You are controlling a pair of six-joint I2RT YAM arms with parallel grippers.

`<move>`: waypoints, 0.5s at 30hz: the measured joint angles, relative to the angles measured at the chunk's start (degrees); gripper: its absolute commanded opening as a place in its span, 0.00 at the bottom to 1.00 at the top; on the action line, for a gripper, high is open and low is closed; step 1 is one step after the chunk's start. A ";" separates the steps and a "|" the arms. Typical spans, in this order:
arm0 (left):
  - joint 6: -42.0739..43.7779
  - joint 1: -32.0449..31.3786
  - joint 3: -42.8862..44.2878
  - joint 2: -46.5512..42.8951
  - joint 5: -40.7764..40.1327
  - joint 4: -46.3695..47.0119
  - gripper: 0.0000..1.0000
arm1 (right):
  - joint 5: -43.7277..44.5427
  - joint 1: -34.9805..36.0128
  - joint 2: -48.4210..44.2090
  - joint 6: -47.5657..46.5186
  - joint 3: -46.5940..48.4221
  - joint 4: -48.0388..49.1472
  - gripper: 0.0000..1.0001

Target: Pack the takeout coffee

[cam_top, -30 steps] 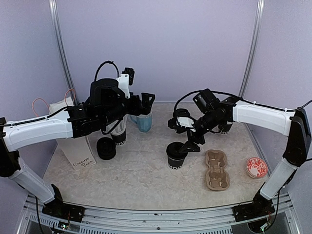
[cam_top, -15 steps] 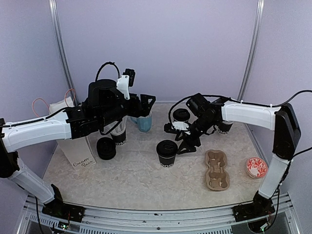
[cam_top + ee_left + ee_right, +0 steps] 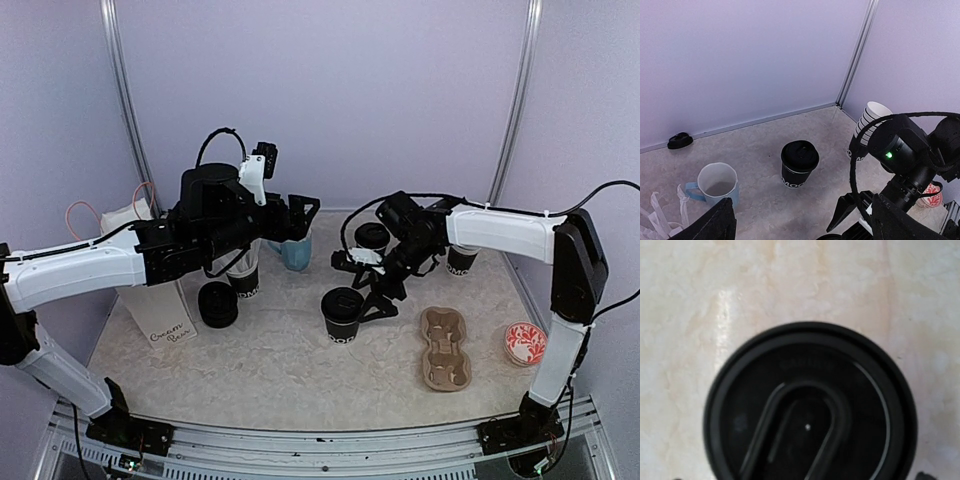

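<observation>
One takeout coffee cup (image 3: pixel 343 314), black with its lid on, stands mid-table. My right gripper (image 3: pixel 360 287) is open just right of and above it. In the right wrist view the cup's lid (image 3: pixel 810 410) fills the lower middle of the picture, with only the fingertips (image 3: pixel 923 475) showing at the bottom corners. A second lidded takeout coffee cup (image 3: pixel 372 237) stands behind it and also appears in the left wrist view (image 3: pixel 800 162). My left gripper (image 3: pixel 297 214) hangs open and empty over the light blue mug (image 3: pixel 295 251), its fingers (image 3: pixel 715 225) spread wide.
A brown cardboard cup carrier (image 3: pixel 445 348) lies front right, with a red-and-white dish (image 3: pixel 526 343) beside it. A stack of cups (image 3: pixel 460 260) stands back right. At the left are a white paper bag (image 3: pixel 162 305), a loose black lid (image 3: pixel 217 303) and a black cup (image 3: pixel 245 281).
The front lidded cup has shifted left across the table, and my right arm has moved left with it. The left arm has not moved.
</observation>
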 measured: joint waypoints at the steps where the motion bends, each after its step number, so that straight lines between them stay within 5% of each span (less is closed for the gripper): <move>1: 0.00 0.00 -0.02 -0.04 0.00 0.00 0.91 | -0.33 0.07 0.00 0.17 0.15 -0.09 0.99; 15: -0.63 0.13 -0.48 -0.11 0.66 -0.57 0.91 | -2.08 1.92 3.30 2.34 5.03 -0.42 0.96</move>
